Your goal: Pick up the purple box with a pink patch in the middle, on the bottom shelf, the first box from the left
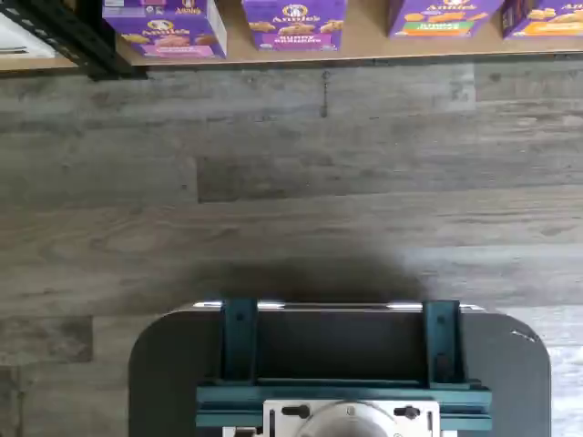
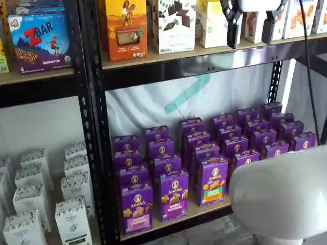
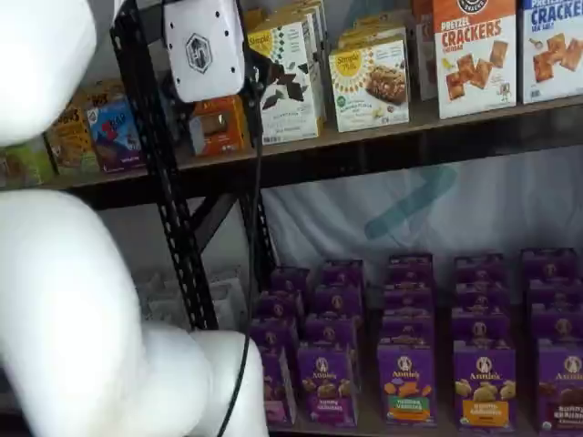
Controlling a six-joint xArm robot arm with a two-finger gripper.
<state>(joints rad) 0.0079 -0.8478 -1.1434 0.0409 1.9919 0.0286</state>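
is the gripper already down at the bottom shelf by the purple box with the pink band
No, the gripper hangs open up by the upper shelf, well above the purple box standing on the bottom shelf.

in a shelf view the purple box [image 3: 276, 387] is largely covered by the white arm [image 3: 82, 346]. in the wrist view its top is cut off by the frame edge [image 1: 166, 27]. small print on the cartons is illegible. the gripper [image 2: 251, 25] body is cropped at the frame edge.
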